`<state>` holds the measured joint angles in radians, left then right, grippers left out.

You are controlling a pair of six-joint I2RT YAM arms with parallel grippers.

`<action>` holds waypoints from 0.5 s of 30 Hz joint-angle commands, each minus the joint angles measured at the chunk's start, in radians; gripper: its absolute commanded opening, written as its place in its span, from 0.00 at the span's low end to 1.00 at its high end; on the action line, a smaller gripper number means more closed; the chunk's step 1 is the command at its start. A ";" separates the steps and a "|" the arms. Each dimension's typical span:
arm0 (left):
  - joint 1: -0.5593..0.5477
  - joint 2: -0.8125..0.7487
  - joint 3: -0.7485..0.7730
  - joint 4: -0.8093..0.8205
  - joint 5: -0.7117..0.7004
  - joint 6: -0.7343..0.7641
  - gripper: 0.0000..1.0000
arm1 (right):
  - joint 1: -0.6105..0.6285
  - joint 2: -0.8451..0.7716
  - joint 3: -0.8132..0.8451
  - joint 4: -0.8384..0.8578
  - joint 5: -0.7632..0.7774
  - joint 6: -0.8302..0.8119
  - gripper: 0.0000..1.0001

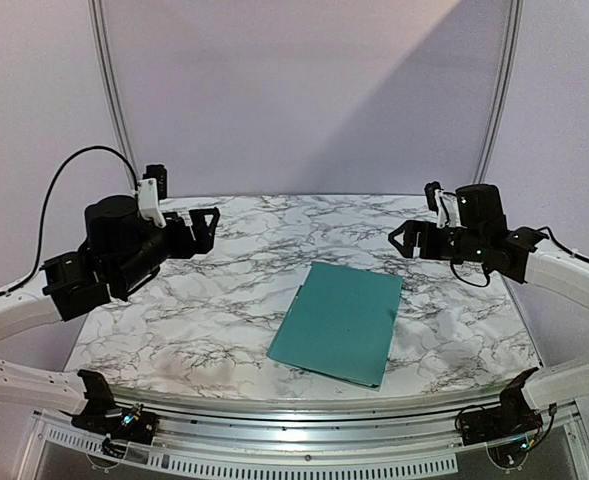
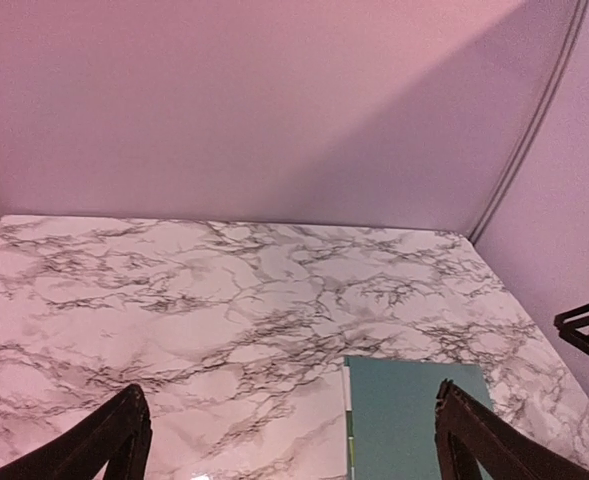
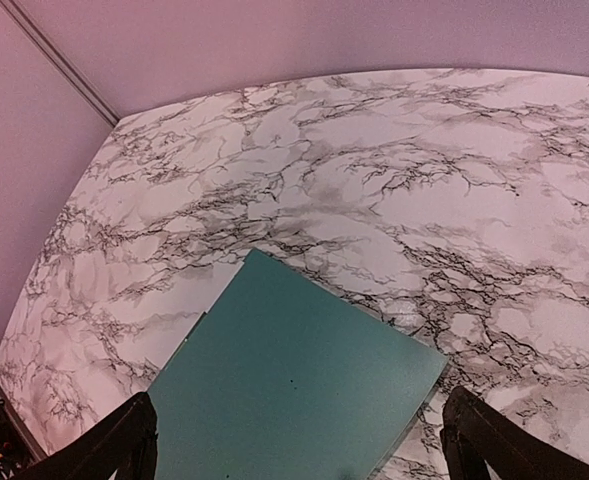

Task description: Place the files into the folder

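- Both pincers hang in the air over the far part of the worktop. The left gripper (image 1: 212, 228) is toward the far left corner and the right gripper (image 1: 399, 240) is by the right edge. Each wrist view shows its two fingers spread wide with nothing between them.
- The marbled worktop (image 1: 204, 310) looks smooth and glossy, so we expect flat things to skate on it rather than stay put.
- The teal folder (image 1: 339, 322) lies closed and flat, right of the middle of the worktop and toward the near edge. It is turned askew, with one corner pointing at the near edge.
- We judge the folder to be light, thin and bendy. It offers nothing to pinch from above, so the cover's free long edge or a corner is the place to take it. One pincer should pin it down so it does not slide.
- The folder lies below and well apart from both pincers. Its far right corner is nearer to the right gripper, which looks down on it, while the left gripper sees only its far end.
- We see none of the files loose on the worktop, and we cannot tell whether they sit inside the folder.
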<state>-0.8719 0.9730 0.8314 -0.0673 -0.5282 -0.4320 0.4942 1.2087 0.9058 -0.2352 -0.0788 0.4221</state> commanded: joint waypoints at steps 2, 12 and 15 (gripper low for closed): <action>-0.001 -0.090 -0.038 -0.127 -0.178 0.032 0.99 | -0.005 -0.058 -0.069 0.092 0.070 0.004 0.99; 0.000 -0.152 0.083 -0.386 -0.375 0.006 1.00 | -0.005 -0.153 -0.169 0.162 0.215 0.012 0.99; 0.002 -0.135 0.133 -0.458 -0.425 0.055 0.99 | -0.005 -0.176 -0.193 0.175 0.246 -0.019 0.99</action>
<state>-0.8719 0.8307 0.8932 -0.3756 -0.8406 -0.4191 0.4942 1.0710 0.7502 -0.1009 0.0898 0.4347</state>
